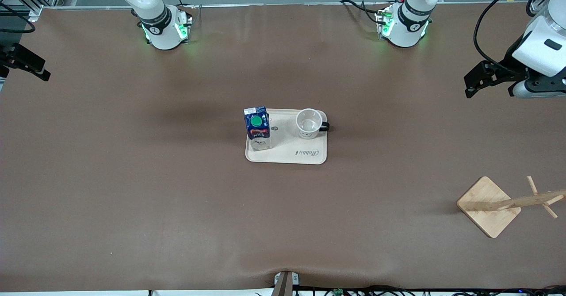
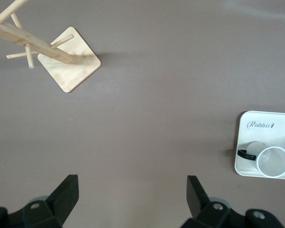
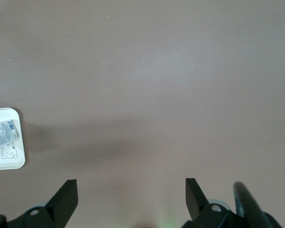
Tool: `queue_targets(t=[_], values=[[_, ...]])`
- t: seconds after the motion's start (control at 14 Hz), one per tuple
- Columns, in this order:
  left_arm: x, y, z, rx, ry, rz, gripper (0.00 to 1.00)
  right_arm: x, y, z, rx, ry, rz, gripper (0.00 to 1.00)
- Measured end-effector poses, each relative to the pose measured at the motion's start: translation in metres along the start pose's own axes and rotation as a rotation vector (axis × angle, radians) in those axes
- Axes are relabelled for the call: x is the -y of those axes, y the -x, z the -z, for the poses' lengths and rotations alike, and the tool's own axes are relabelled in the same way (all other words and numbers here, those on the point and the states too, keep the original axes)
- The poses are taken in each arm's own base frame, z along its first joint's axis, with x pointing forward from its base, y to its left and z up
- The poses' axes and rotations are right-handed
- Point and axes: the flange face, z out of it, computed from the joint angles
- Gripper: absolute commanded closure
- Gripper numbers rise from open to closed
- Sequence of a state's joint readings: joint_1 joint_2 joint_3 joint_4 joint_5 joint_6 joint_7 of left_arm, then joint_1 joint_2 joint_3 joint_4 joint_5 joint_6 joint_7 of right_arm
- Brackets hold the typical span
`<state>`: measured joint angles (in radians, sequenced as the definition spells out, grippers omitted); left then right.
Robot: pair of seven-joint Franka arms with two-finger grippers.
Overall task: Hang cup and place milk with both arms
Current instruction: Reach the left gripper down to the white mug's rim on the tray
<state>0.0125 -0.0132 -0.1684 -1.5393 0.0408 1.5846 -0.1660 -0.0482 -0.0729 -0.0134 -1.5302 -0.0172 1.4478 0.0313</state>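
1. Front view shows the brown desk (image 1: 132,190) filling almost everything, with both arm bases glowing green along its top edge.
2. Both arms are pulled out to the ends of the desk. The left tool (image 1: 475,81) hangs over the desk at the left arm's end, and in the left wrist view its two fingers (image 2: 61,197) stand wide apart with nothing between them.
3. The right tool (image 1: 26,63) hangs over the right arm's end of the desk. In the right wrist view, the tool (image 3: 130,199) is spread wide too, with bare desk under it.
4. Next in size, the wooden cup rack (image 1: 488,205) stands toward the left arm's end, nearer the front camera than the tray, its pegged post rising from a square base.
5. A cream tray (image 1: 292,152) sits mid-desk, well apart from the rack.
6. On the tray, the milk (image 1: 257,128) stands upright at the end toward the right arm, green cap up.
7. Smallest, the cup (image 1: 309,123) sits upright on the tray's other end, mouth up, black handle pointing toward the left arm's end, apart from the milk.
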Motion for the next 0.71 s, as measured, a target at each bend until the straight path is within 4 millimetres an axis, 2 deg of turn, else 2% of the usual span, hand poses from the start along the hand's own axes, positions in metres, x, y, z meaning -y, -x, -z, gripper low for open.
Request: queue_targets(t=[0.29,0.43,0.57,0.71], values=[[-0.003,-0.001,-0.004,0.011,0.000,-0.005,0.00,0.000,0.000,0.000,0.000,0.000,0.000,0.00],[-0.008,-0.003,-0.013,0.028,0.000,-0.015,0.00,0.000,0.000,0.000,0.000,0.000,0.000,0.00],[-0.020,-0.007,-0.031,0.055,0.001,-0.022,0.00,0.000,0.000,0.000,0.000,0.000,0.000,0.00],[-0.043,-0.009,-0.060,0.060,0.008,0.033,0.00,0.000,0.000,0.000,-0.001,0.000,0.000,0.00]])
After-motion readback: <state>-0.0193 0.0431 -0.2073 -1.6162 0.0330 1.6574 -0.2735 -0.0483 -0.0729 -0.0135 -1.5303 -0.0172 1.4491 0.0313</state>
